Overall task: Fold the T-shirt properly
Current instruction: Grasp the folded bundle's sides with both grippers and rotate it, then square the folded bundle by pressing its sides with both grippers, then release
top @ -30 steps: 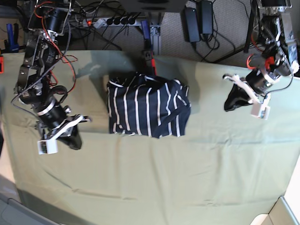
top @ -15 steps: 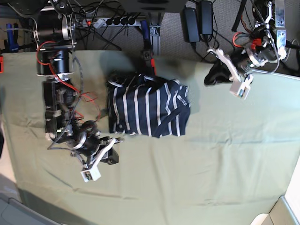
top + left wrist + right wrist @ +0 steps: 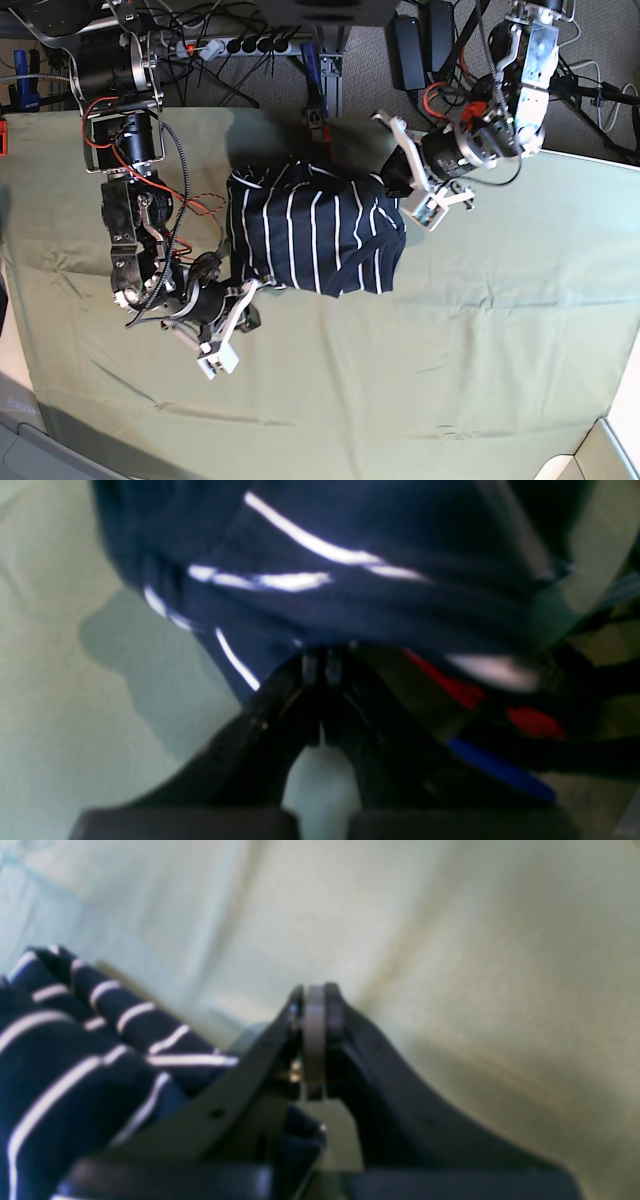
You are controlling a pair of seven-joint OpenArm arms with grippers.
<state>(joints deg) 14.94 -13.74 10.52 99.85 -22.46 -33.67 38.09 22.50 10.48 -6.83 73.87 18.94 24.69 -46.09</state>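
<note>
Seen from the base view, left to right: the right arm reaches down the left side of the olive-draped counter (image 3: 470, 340), its tool (image 3: 237, 305) low beside the lower-left corner of the T-shirt (image 3: 310, 238). The right wrist view shows this tool (image 3: 314, 1040) clenched, its two dark fingers pressed together at the tips with no cloth visibly between them; the striped fabric (image 3: 85, 1050) lies just to their left, bunched against one finger (image 3: 240, 1090).

At the centre of the counter sits the T-shirt, folded into a compact, roughly square bundle, its thin white stripes running mostly top to bottom and one diagonal fold crossing its right half. The olive cloth around it is creased.

On the right, the left arm comes in from the upper edge, its tool (image 3: 407, 185) at the shirt's upper-right corner. The left wrist view is heavily blurred, but its tool (image 3: 320, 665) appears clenched as well, fingertips meeting just below the navy fabric (image 3: 350, 580), which fills the upper frame; whether any cloth is pinched there cannot be told.

Behind the counter, a power strip (image 3: 225, 46) and a tangle of black cables (image 3: 420, 40) lie on the grey floor.
</note>
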